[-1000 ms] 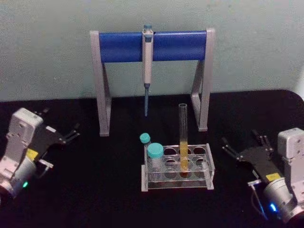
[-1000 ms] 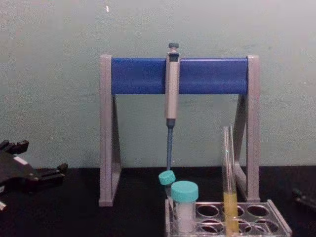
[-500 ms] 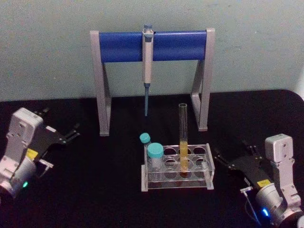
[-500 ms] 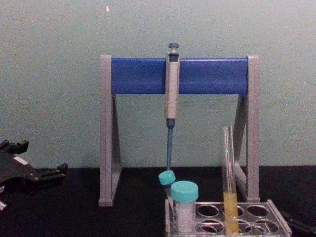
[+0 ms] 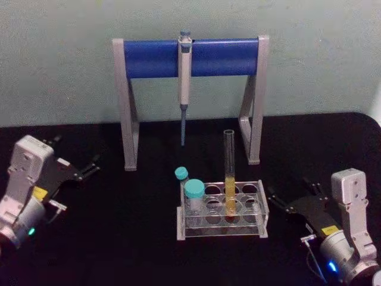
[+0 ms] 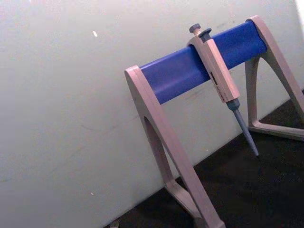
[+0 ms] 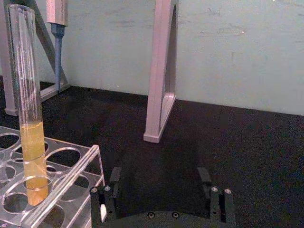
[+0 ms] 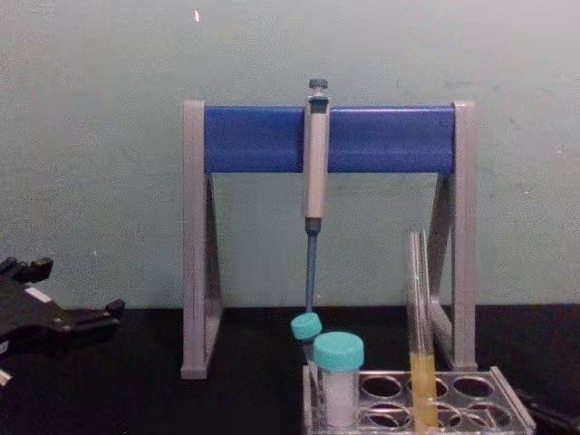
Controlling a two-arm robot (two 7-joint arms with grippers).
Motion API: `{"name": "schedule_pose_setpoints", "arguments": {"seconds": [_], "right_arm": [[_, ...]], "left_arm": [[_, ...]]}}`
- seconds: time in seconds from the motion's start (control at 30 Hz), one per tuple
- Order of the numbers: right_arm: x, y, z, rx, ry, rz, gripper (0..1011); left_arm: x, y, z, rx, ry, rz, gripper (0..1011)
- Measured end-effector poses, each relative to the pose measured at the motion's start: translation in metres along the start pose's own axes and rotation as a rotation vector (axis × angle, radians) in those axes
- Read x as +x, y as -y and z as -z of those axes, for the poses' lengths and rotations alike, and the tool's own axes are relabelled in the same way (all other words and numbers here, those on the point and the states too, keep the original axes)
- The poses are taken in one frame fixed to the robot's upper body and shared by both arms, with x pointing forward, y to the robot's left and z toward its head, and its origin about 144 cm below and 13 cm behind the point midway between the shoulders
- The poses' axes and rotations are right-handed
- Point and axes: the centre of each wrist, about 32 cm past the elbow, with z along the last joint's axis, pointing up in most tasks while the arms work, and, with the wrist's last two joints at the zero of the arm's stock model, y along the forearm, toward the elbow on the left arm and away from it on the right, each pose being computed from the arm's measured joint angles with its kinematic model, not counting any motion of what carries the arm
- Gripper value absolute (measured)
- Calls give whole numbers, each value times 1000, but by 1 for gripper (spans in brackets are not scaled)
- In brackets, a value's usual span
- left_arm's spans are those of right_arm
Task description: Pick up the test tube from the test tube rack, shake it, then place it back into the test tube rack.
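Observation:
The test tube stands upright in the clear test tube rack at the table's middle, yellow-orange liquid in its lower part. From the chest, the tube rises from the rack at the right. My right gripper sits low on the table just right of the rack, open, with nothing between its fingers. Its wrist view has the open gripper beside the rack, with the tube to one side. My left gripper rests open at the far left, parked.
A grey-and-blue pipette stand stands behind the rack with a pipette hanging from its bar. Two teal-capped vials occupy the rack's left holes. The stand's right leg is close behind the tube. Black table lies on both sides.
My right gripper has moved down and left, closer to the rack's right side, and has stayed open. The tube, rack and left arm have not moved.

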Motion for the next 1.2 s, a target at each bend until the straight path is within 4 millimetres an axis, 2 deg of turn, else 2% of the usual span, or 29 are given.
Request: {"name": "schedule_pose_setpoints", "arguments": {"seconds": [1.2], "right_arm": [[0, 0, -1, 2, 1, 3, 1000]], "left_arm": [[0, 0, 0, 0, 0, 0, 1010]]}}
